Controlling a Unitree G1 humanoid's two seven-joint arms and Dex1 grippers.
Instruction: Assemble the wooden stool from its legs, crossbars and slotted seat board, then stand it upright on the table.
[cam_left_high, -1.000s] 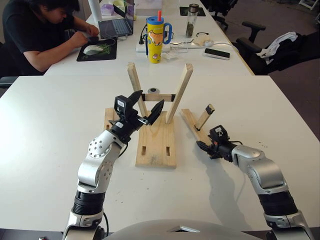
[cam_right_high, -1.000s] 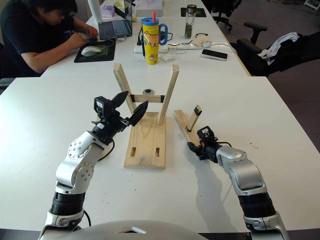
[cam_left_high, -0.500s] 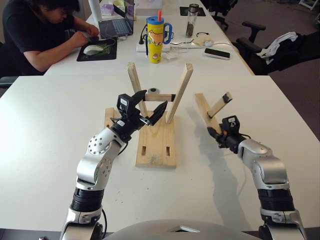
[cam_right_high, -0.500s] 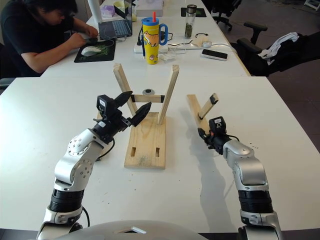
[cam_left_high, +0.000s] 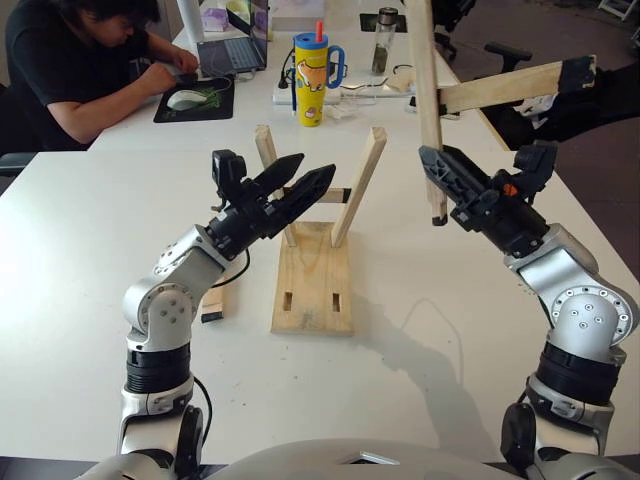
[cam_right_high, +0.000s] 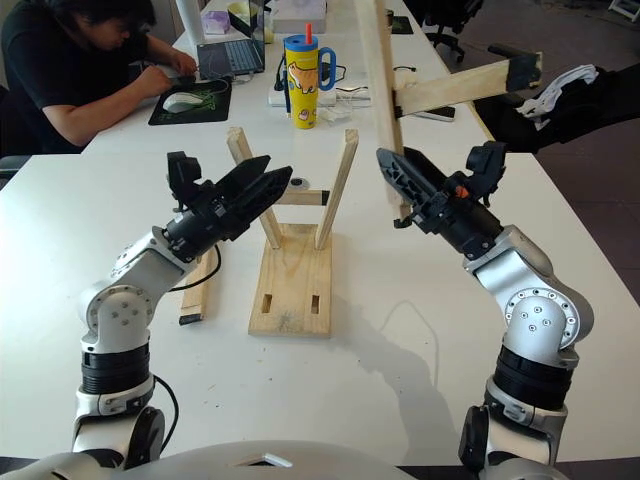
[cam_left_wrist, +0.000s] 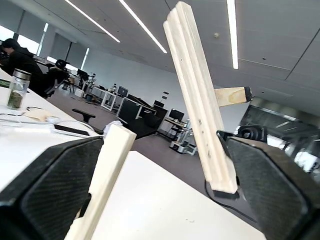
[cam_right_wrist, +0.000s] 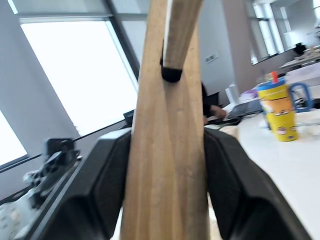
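Timber, stiff and light: my right pincer (cam_left_high: 435, 170) clamps the second leg frame (cam_left_high: 428, 100) near its foot, aloft beside the seat board (cam_left_high: 312, 285) on the counter (cam_left_high: 90, 250). I judge it top-heavy, so it may pivot. My left pincer (cam_left_high: 318, 166) gapes by the seated legs (cam_left_high: 362, 180).

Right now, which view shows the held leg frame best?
Right eye view: one leg and the crossbar of the leg frame and the right tool gripping it. Right wrist view: a close stretch. Left wrist view: one leg whole.
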